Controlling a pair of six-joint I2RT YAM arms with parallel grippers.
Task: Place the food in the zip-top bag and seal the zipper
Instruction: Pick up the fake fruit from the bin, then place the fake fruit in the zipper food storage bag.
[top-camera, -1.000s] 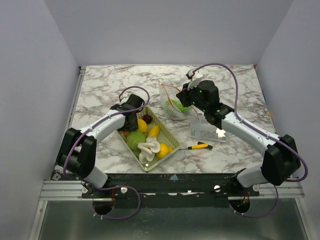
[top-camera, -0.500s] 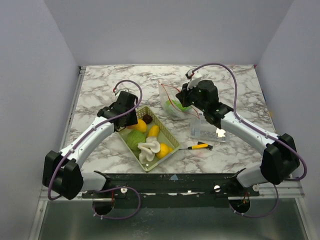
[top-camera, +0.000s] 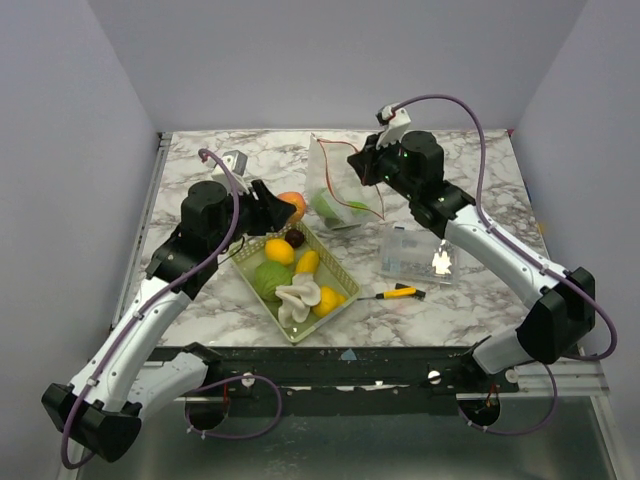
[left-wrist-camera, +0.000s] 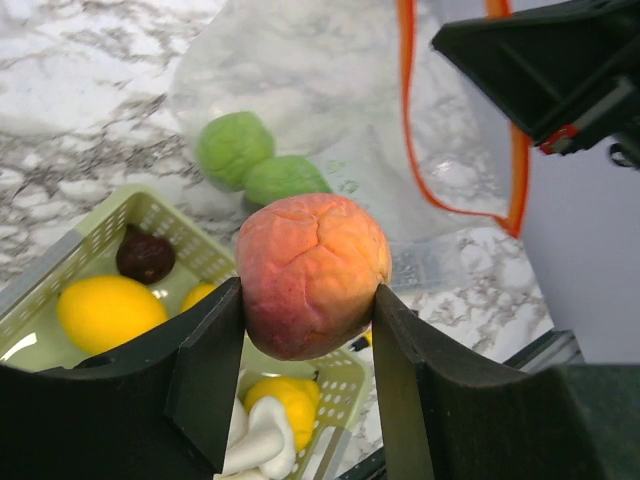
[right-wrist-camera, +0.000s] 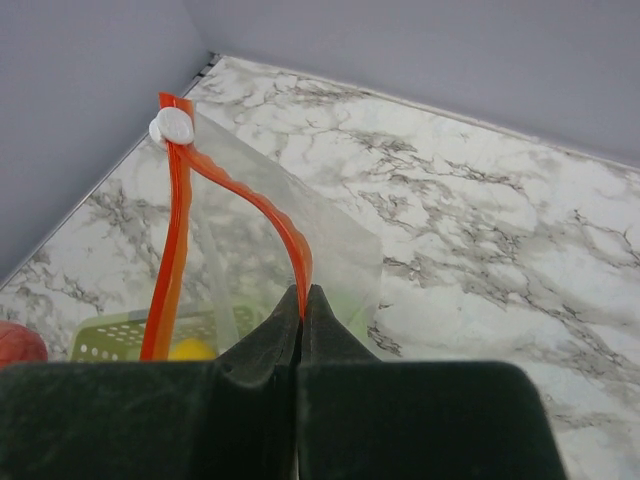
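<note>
Top view: compared with a second ago, your left arm has come up out of the basket (top-camera: 258, 298) and swung toward the bag. The left gripper (top-camera: 282, 206) now carries a peach-red fruit (top-camera: 294, 207) in the air, just beside the zip-top bag (top-camera: 338, 190). Your right gripper (top-camera: 362, 166) has pulled the bag's mouth a bit higher.

Left wrist: the fingers are part-spread and pressed on both sides of the fruit. Two green pieces (left-wrist-camera: 262, 166) sit in the bag beyond it, and up top they're just a green blur.

Right wrist: jaws squeezed together, pinching the zipper (right-wrist-camera: 272, 216). The mouth is gaping, with the white slider (right-wrist-camera: 172, 126) at the far end.
</note>
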